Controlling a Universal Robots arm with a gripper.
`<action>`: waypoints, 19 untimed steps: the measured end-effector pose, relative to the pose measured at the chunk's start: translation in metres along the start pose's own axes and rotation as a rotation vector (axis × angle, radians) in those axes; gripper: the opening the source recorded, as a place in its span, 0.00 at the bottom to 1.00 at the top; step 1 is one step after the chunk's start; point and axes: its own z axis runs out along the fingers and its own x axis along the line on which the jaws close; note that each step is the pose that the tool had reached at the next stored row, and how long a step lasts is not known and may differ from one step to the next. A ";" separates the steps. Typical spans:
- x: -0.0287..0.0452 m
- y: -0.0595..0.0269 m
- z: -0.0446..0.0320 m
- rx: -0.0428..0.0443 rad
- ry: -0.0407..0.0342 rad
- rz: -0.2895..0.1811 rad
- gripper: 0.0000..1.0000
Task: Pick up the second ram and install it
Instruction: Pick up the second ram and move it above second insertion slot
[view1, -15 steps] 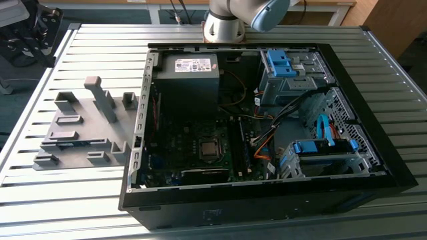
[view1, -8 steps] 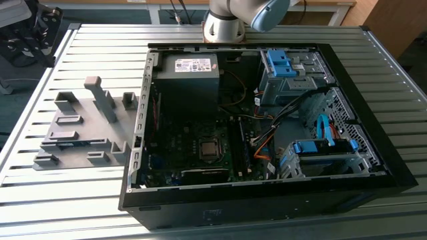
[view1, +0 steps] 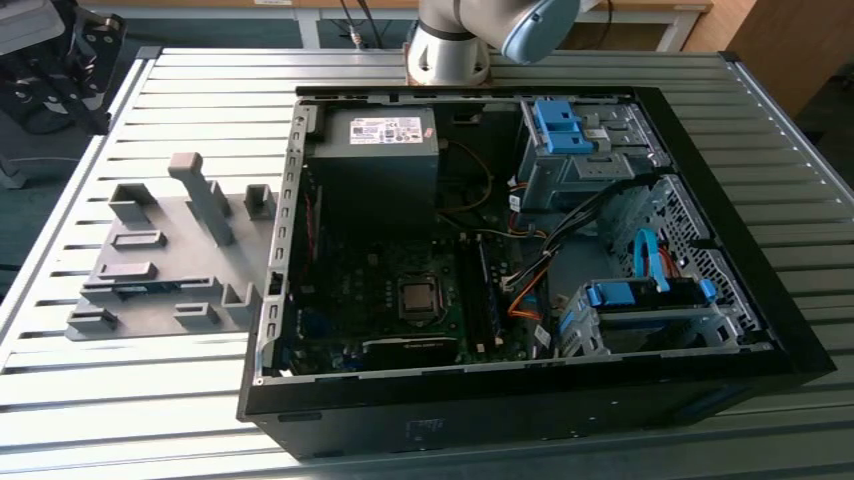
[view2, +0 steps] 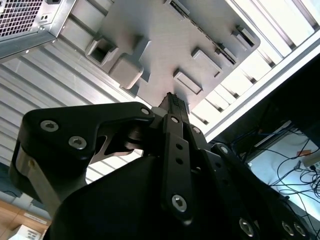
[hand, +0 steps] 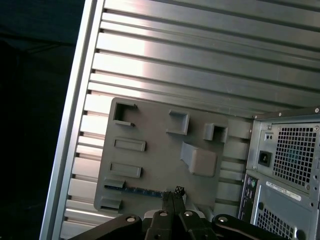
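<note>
One thin blue-green ram (hand: 142, 190), standing on edge in grey fixture (view1: 180, 288) at the exterior view's left; gripper (hand: 174, 194) above it, fingers pressed together, holding nothing.

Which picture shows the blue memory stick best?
The first wrist view: the second ram lies as a blue strip on the grey fixture plate, right by the tip of the hand. The exterior view gives a thin dark sliver at most; in the second wrist view I cannot tell it.
</note>
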 end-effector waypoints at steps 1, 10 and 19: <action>0.0000 0.0000 0.0000 0.0000 0.0001 -0.001 0.11; 0.0000 0.0000 0.0000 -0.0001 0.0003 -0.006 0.11; 0.0000 0.0000 0.0000 -0.0003 0.0005 -0.011 0.11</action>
